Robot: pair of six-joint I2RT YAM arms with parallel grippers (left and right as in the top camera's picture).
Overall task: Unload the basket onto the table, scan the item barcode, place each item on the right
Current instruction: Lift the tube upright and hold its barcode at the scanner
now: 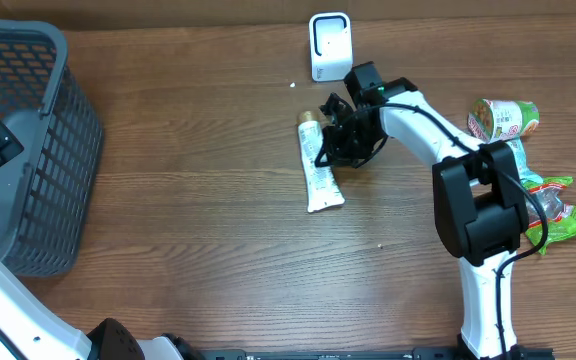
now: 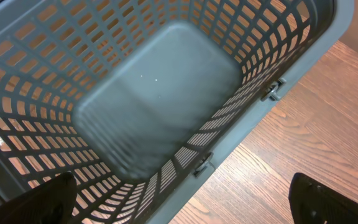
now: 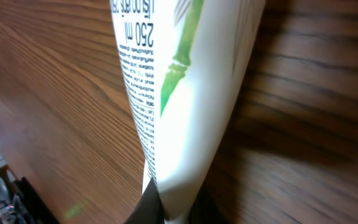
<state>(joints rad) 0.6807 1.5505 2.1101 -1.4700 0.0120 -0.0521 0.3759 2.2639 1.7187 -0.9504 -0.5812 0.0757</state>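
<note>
Overhead, the white tube (image 1: 320, 170) lies on the wooden surface (image 1: 188, 220) just near of the white scanner (image 1: 329, 45), which stands at the far edge. The right gripper (image 1: 343, 135) sits against the tube's right side towards its capped far end and hides part of it, so no barcode can be made out from above. Right wrist view is filled by the tube at close range: a green stem, a column of small print and "250 ml" are legible, the rest is too blurred to read. At the bottom of that view the tube narrows into a dark fingertip (image 3: 151, 205), where the jaws are closed on its edge. To the right, a can (image 1: 503, 118) and a green packet (image 1: 563, 215) lie partly behind the right arm. The grey basket (image 1: 28, 150) is cut off by the left edge. Left wrist view looks down into it; the left gripper (image 2: 191, 199) hangs high above it, jaws wide apart, only the fingers (image 2: 55, 196) showing in the lower corners.
</note>
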